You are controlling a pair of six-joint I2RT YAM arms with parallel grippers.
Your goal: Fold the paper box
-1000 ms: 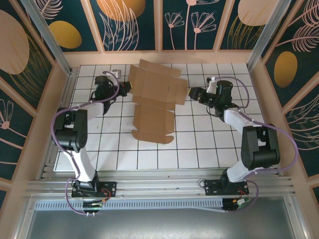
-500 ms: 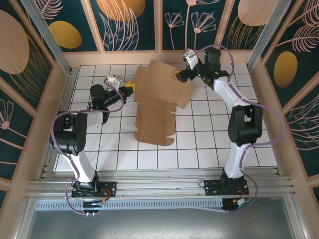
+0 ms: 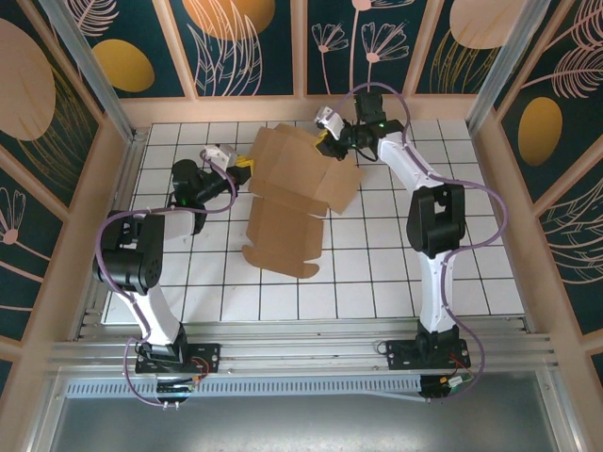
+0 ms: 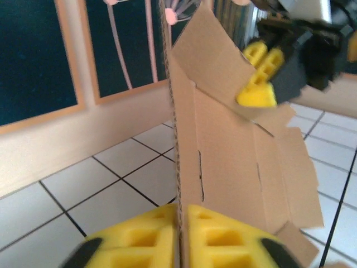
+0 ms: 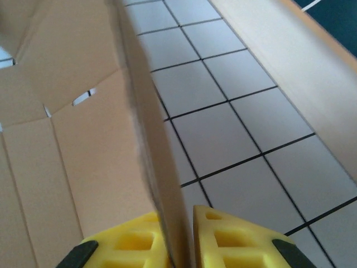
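The paper box [image 3: 287, 221] is a flat brown die-cut sheet, its near half lying on the tiles and its far half raised. My left gripper [image 3: 247, 167] is shut on the sheet's left edge. In the left wrist view that edge [image 4: 177, 139] stands upright between the yellow fingers [image 4: 139, 240] of the left gripper [image 4: 181, 237]. My right gripper [image 3: 328, 143] reaches in from the right and is still closing on a far flap, and its yellow tips [image 4: 257, 84] show beyond the cardboard. In the right wrist view the flap [image 5: 139, 128] runs between the pads of the right gripper [image 5: 181, 240].
The white tiled table [image 3: 405, 273] spreads out to the right and front of the sheet. A low wooden wall [image 3: 301, 108] borders the back, close behind the raised flaps, and wooden walls run along both sides [image 3: 499, 188].
My right arm swung from the right side to the back of the sheet and almost closed on a far flap. The sheet's far half lifted and the whole sheet shifted slightly left. The left gripper rose a little and shifted slightly sideways.
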